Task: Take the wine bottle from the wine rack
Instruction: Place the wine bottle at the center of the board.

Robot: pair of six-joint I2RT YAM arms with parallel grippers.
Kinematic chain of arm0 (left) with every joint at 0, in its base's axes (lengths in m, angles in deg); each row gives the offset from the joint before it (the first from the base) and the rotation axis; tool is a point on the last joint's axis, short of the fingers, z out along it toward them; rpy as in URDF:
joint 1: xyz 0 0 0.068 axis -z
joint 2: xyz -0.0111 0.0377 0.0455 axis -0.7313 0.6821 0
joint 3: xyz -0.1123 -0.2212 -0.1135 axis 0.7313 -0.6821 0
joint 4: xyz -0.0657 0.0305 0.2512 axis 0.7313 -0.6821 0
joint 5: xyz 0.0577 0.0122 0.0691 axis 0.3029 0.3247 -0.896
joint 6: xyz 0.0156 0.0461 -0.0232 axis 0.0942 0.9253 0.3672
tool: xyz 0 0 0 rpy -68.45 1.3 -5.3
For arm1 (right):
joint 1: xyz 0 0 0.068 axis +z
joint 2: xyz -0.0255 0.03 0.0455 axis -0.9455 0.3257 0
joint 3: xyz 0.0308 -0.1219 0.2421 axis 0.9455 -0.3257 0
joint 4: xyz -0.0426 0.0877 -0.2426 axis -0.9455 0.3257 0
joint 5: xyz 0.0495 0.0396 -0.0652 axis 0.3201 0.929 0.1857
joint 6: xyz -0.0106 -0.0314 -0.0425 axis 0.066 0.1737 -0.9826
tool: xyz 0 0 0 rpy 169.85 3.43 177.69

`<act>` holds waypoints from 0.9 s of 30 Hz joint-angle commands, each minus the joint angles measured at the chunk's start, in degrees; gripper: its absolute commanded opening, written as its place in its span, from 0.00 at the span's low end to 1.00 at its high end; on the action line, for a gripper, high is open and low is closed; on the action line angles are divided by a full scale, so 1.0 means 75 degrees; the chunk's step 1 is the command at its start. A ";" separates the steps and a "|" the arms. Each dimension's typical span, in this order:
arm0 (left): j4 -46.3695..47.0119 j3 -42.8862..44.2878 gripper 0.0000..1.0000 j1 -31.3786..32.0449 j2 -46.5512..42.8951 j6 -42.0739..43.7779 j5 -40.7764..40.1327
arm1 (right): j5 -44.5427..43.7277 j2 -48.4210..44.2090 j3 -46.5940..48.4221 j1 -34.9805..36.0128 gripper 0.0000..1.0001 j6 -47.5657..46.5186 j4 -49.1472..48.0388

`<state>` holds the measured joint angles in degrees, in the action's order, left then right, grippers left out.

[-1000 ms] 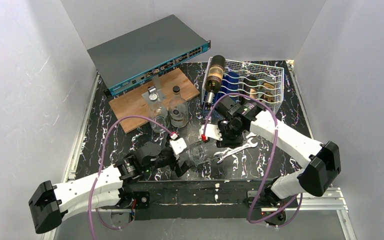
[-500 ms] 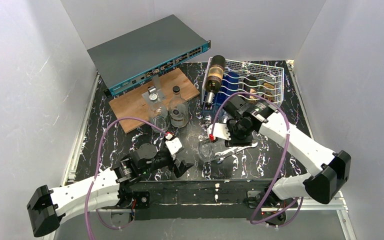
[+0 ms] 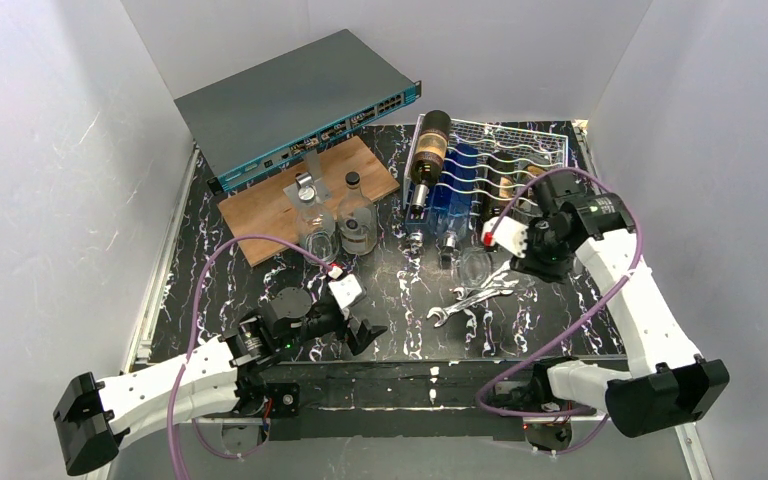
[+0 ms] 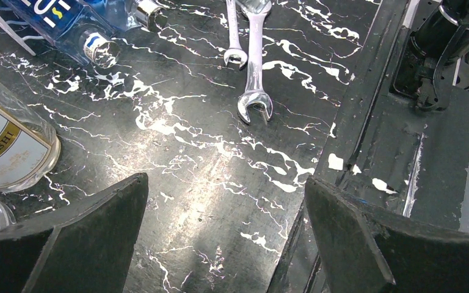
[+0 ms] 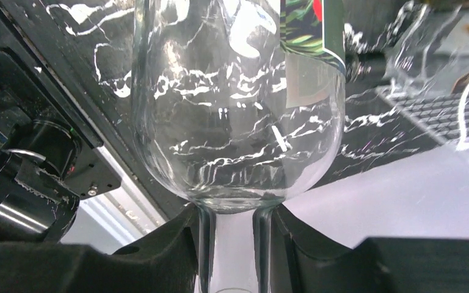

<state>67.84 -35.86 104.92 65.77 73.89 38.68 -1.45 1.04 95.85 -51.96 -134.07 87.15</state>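
counted, fwiw: wine rack (image 3: pixel 545 160) x1 | wine bottle (image 3: pixel 430 145) x1 | blue bottle (image 3: pixel 457 190) x2, pretty sure | clear bottle (image 3: pixel 357 222) x3 | wrench (image 3: pixel 465 305) x2 | network switch (image 3: pixel 290 100) x1 | wooden board (image 3: pixel 270 205) x1

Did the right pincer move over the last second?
Yes. The right pincer, holding a clear bottle, swung right: from above the wrenches' left end to past their right end, nearer the wine rack.

You have bright, even light from above. Glare whitens the black tabletop (image 4: pixel 214 213) in your left wrist view; behind the clear bottle (image 5: pixel 238 122), your right wrist view blurs.
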 commanded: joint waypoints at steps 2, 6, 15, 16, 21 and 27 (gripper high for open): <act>0.0024 0.0094 0.99 0.0034 -0.0175 0.0011 -0.0022 | -0.0021 -0.0154 0.0589 -0.1380 0.01 -0.3062 0.0311; -0.0052 0.0089 0.99 0.0034 -0.0413 0.0021 0.0008 | -0.0107 -0.0037 0.0570 -0.2341 0.01 -0.3724 0.0369; -0.0212 0.0077 0.99 0.0034 -0.0692 0.0106 0.0043 | -0.0798 -0.0237 0.0369 -0.3185 0.01 -0.4368 0.0376; -0.0218 0.0082 0.99 0.0034 -0.0698 0.0113 0.0048 | -0.0876 -0.0259 0.0345 -0.3235 0.01 -0.4417 0.0376; -0.0236 0.0106 0.99 0.0036 -0.0771 0.0131 0.0095 | -0.1199 -0.0270 0.0299 -0.3698 0.01 -0.4689 0.0376; -0.0259 0.0106 0.99 0.0034 -0.0931 0.0177 0.0096 | -0.1359 0.0144 0.0538 -0.4708 0.01 -0.5189 0.0376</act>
<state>66.51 -35.86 104.92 60.26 74.33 39.12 -5.03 1.74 95.85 -82.76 -138.97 89.95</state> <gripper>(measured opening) 0.992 0.448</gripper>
